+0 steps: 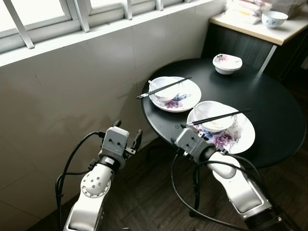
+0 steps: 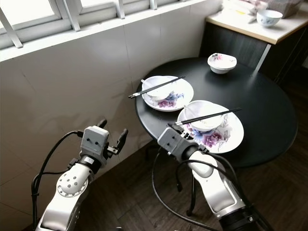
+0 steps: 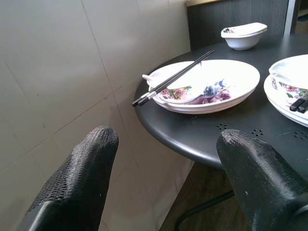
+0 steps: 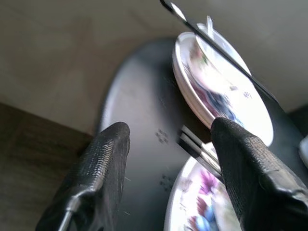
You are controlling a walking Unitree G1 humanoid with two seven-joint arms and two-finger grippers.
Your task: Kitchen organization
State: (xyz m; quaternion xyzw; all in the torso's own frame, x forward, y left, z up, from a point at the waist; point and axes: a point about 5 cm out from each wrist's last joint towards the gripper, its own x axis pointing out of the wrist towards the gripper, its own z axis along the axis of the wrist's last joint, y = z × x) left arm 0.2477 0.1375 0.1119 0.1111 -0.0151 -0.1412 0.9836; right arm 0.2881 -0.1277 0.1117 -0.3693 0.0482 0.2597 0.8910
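The right gripper (image 4: 168,168), its black fingers spread apart and holding nothing, hovers at the near edge of the round black table (image 1: 269,144), just beside the black chopsticks (image 1: 217,117). These lie across a white bowl (image 1: 214,118) on a flowered white plate (image 1: 243,134). They look thin, light, stiff and probably slippery; grasp near their overhanging ends. The left gripper (image 1: 127,134) is likewise open, off the table. No writing is legible.

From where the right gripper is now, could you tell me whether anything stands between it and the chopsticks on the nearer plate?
Nothing visible does. The right gripper is open at the black table's near edge, with the near chopsticks' tips just ahead between its fingers, over the nearer plate's rim.
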